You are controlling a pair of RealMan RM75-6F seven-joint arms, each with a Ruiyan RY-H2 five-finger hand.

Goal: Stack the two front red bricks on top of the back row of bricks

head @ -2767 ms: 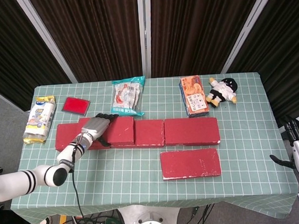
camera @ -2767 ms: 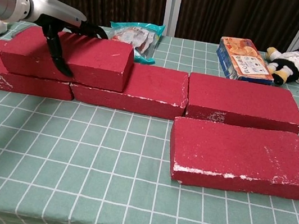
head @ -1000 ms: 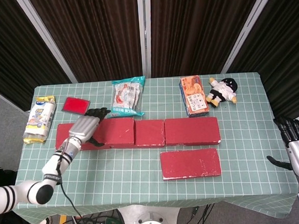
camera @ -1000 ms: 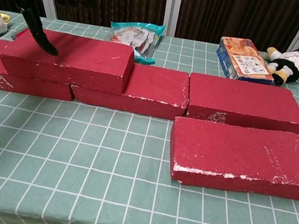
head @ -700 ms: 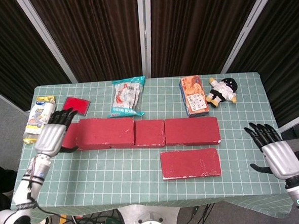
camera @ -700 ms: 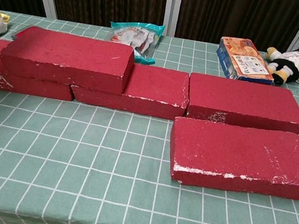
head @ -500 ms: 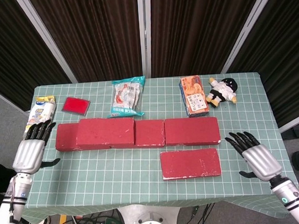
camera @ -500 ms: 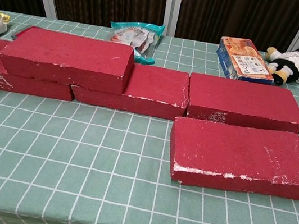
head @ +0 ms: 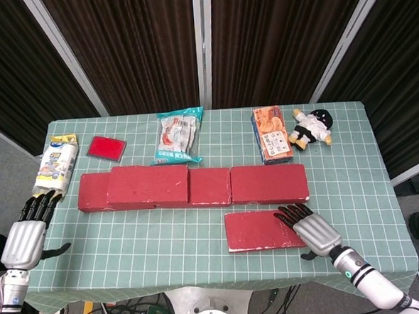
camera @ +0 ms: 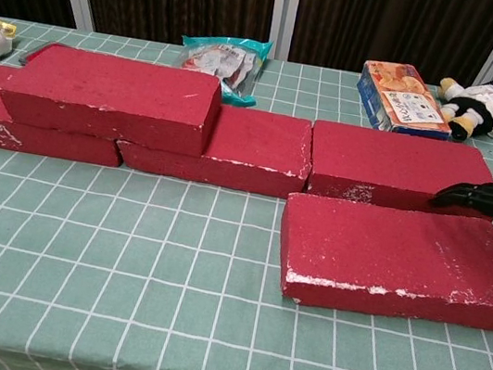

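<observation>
At the far left edge of the table (head: pixel 200 239), my left hand (head: pixel 24 237) hangs off the near-left corner with its fingers spread apart and nothing in them; it touches no brick. To its right, the stacked brick (head: pixel 149 186) already sits on top of the back row (head: pixel 268 183), over the joint between the left and middle bricks, its long axis running left to right along the row.

Further right, nearer to me, the front brick (head: pixel 260 230) lies flat on the cloth, just in front of the right-hand brick of the row. Its long axis also runs left to right, parallel to the row, broad face up.

My right hand (head: pixel 310 227) hovers over this brick's right end, fingers (camera: pixel 470 194) extended and parted, holding nothing; whether they touch the brick's top I cannot tell.

To do this step well, I judge I should wrap the right end firmly across its short width, lift it level, keep its long axis parallel to the row, and set it down on the right side, clear of the stacked brick.
</observation>
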